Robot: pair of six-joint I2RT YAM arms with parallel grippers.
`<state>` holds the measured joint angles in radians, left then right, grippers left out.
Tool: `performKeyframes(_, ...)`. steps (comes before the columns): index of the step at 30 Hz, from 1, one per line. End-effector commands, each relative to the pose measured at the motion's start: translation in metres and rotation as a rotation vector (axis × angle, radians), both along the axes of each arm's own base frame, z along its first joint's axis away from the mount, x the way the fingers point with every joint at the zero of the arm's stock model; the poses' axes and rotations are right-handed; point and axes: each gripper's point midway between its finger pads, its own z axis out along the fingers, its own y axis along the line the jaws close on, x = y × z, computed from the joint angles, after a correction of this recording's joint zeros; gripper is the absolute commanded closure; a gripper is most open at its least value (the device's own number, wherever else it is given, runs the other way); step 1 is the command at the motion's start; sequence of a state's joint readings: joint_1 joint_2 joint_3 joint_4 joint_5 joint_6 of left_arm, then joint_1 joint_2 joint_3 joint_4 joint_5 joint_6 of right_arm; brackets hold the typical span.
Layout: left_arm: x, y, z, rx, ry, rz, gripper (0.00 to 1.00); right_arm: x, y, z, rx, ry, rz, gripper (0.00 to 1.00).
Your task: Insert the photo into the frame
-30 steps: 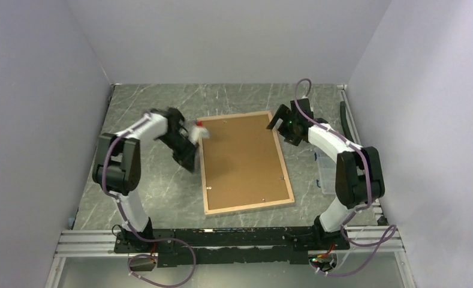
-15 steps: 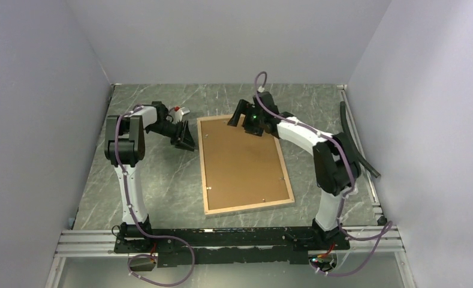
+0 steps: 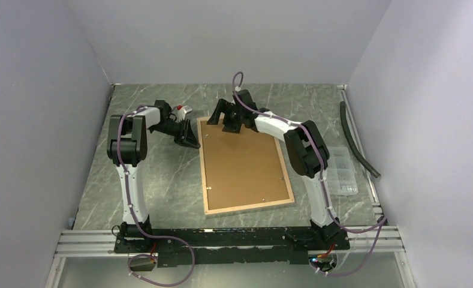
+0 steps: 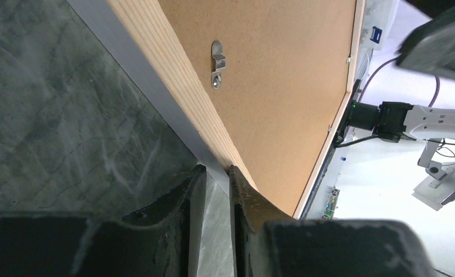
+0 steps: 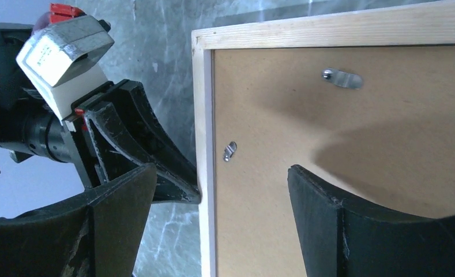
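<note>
The frame (image 3: 246, 207) lies back-up on the marble table, its pale wood rail (image 5: 202, 115) around a brown backing board (image 3: 241, 159). The photo is hidden. My left gripper (image 3: 192, 142) sits low at the frame's left edge near the far corner. Its fingertips (image 4: 216, 168) are almost together and rest against the outer side of that edge (image 4: 173, 86). My right gripper (image 3: 222, 117) hovers over the far left corner. It is open (image 5: 222, 173), both fingers over the frame, holding nothing.
Small metal clips (image 5: 229, 151) (image 5: 341, 78) sit on the backing board. A clear plastic box (image 3: 343, 171) and a black hose (image 3: 356, 138) lie at the right. Grey walls close in the left, far and right sides.
My right arm swung left from the frame's far right corner to its far left corner. My left gripper pulled back, opened, then closed again beside the frame's left edge.
</note>
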<state>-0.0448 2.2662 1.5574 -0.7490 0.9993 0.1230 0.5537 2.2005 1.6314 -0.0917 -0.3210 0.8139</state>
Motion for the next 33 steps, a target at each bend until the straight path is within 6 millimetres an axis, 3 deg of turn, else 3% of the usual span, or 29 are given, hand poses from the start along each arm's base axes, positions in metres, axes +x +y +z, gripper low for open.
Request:
performKeyframes(1,-0.002,0.003,-0.016,0.044,0.026,0.006,0.76,0.003,0.033,0.009,0.085,-0.015,0.055,0.13)
performKeyframes(13,-0.009,0.003,-0.025,0.047,0.057,0.015,0.81,-0.012,0.058,-0.017,0.102,0.069,0.049,0.15)
performKeyframes(33,-0.010,0.004,-0.023,0.054,0.042,0.010,0.83,-0.022,0.078,-0.025,0.137,0.115,0.063,0.18)
